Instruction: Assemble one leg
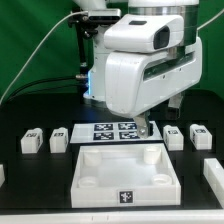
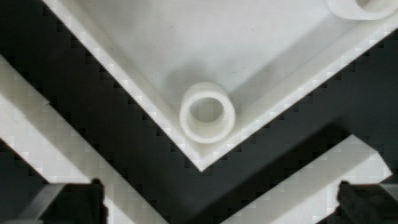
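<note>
**Gripper wide and empty over the panel corner**

I see the gripper (image 1: 148,127) hanging with its fingers (image 2: 50,200) spread wide, empty, above a far corner of the white panel (image 1: 125,168). My wrist view shows that corner's round socket (image 2: 208,112). The nearest leg (image 1: 175,137) lies on the black table (image 1: 30,200), just beside that corner at the exterior view's right
</note>
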Controlling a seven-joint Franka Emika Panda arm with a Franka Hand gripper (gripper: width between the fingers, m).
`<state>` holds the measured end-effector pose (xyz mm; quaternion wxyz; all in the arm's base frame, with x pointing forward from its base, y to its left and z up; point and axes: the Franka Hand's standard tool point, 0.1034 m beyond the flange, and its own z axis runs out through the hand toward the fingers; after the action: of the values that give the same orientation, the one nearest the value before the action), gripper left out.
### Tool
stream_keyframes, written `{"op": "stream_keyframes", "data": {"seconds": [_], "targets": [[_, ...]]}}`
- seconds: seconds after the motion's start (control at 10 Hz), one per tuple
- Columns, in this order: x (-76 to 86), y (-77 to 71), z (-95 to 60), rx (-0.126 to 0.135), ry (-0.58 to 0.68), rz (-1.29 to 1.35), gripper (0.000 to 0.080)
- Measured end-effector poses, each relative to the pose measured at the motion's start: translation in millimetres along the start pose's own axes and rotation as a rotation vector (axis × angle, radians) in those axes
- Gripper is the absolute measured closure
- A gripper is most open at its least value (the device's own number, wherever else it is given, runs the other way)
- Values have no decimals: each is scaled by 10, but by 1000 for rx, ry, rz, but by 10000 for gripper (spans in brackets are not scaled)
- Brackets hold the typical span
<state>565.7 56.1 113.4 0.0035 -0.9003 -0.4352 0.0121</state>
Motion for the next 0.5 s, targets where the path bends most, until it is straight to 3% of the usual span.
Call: {"op": "stream_keyframes", "data": {"seconds": [0.5], "targets": [[0, 0, 0, 0, 0, 0, 150]]}}
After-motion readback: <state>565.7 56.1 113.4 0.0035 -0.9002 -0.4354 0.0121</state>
